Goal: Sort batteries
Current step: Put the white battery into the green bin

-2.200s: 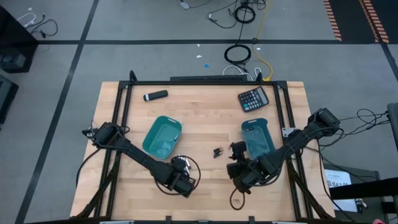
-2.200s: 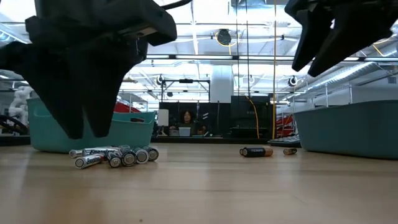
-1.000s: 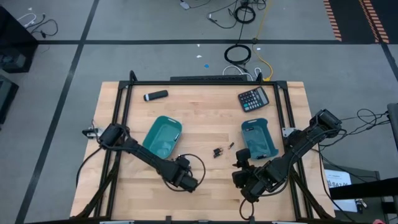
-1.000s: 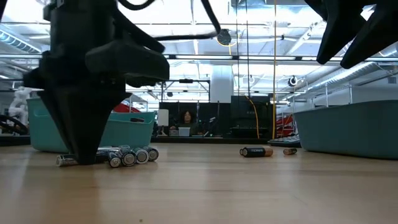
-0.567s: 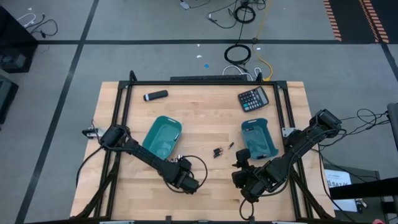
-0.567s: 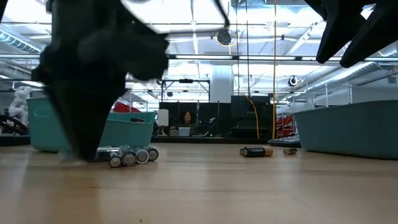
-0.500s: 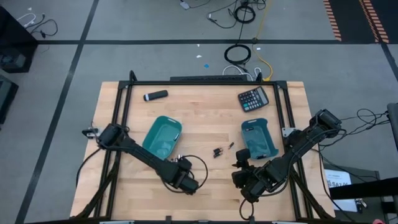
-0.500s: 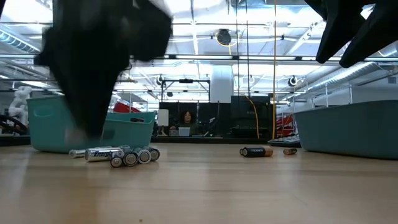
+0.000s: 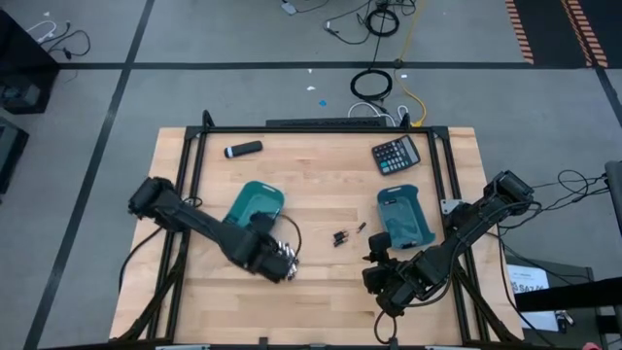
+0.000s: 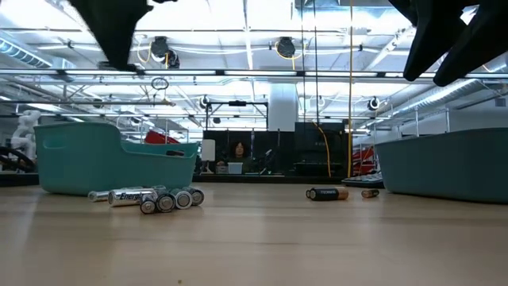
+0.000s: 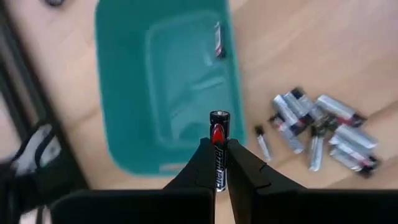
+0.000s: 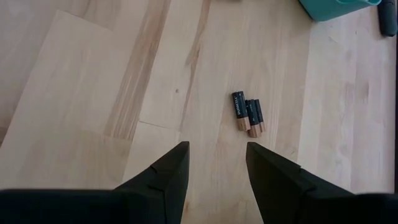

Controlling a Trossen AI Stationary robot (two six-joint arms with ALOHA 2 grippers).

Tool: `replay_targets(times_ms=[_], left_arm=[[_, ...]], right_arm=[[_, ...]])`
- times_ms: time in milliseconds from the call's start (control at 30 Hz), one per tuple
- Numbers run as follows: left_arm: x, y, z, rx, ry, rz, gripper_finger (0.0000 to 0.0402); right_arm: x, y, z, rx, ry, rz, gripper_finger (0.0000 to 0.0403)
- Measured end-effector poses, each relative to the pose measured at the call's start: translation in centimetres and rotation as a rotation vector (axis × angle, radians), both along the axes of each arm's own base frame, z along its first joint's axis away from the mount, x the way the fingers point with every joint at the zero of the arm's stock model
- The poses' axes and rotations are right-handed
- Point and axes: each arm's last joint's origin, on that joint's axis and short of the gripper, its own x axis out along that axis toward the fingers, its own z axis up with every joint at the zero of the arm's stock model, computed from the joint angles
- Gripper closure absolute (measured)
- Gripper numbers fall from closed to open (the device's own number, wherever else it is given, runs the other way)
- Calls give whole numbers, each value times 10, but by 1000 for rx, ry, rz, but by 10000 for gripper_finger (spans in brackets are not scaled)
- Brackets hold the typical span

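The left tool (image 11: 217, 163) is clamped on 1 slim dark battery (image 11: 218, 134), raised over the near end of the left teal bin (image 9: 255, 209), which already holds 1 battery (image 11: 218, 47). Silvery batteries (image 10: 147, 198) lie piled on the worktop (image 9: 321, 180) beside that bin. The right tool (image 12: 216, 163) hangs with fingers apart, empty (3 dark batteries (image 12: 248, 112) below it).

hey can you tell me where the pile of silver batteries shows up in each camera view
High view: pile of silvery cylindrical batteries beside the left arm's end effector, near the teal plastic bin.
Low view: left of centre, before that bin.
Left wrist view: beside the bin.
Right wrist view: absent.
Shared landmark: the teal bin.
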Motion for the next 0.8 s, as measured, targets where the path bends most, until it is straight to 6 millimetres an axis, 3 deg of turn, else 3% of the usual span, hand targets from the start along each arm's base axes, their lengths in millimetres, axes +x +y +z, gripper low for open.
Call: replay_targets(times_ms=[100, 333, 467, 633, 800], left_arm=[[-1, 16, 3, 14, 27, -56, 371], [8, 58, -9, -12, 161, -79, 227], [8, 68, -18, -48, 205, -48, 175], [12, 53, -19, -150, 152, -112, 170], [39, 17, -21, -312, -184, -225, 190]], right_arm=[[1, 0, 0, 6, -7, 1, 252], [2, 2, 1, 13, -17, 10, 252], [2, 1, 1, 11, -14, 8, 252], [1, 0, 0, 1, -2, 8, 252], [0, 0, 0, -5, 5, 9, 252]])
